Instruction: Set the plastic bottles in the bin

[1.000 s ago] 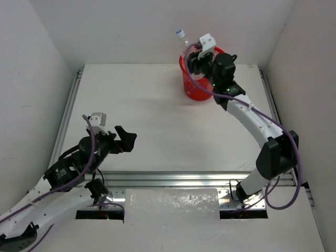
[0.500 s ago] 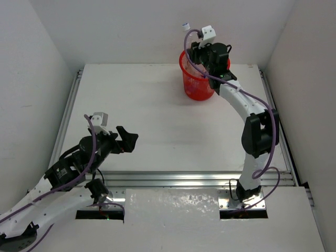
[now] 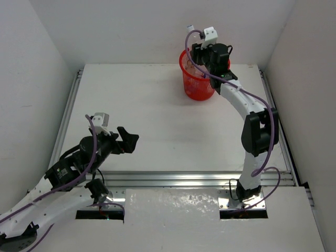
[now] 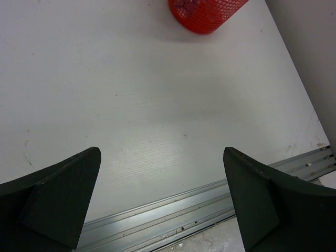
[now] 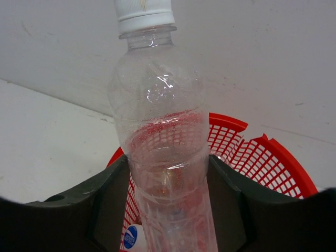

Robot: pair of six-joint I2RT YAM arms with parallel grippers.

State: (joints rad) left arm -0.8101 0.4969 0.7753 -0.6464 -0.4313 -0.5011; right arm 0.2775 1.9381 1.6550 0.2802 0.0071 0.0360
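Observation:
My right gripper (image 3: 199,50) is opening around a clear plastic bottle (image 5: 163,157) with a white cap (image 3: 190,28). The bottle is upright above the round red mesh bin (image 3: 195,84) at the table's far side. In the right wrist view the bin's rim (image 5: 273,152) shows behind the bottle, and a bottle with a blue label (image 5: 131,237) lies inside the bin. My left gripper (image 3: 127,140) is open and empty, high over the near left part of the table. The bin's base also shows at the top of the left wrist view (image 4: 206,14).
White walls close in the table at the back and both sides. A metal rail (image 4: 173,210) runs along the table's near edge. The bin stands close to the back wall.
My right gripper has lowered and turned the bottle from a tilt to upright over the bin. The left arm has barely moved.

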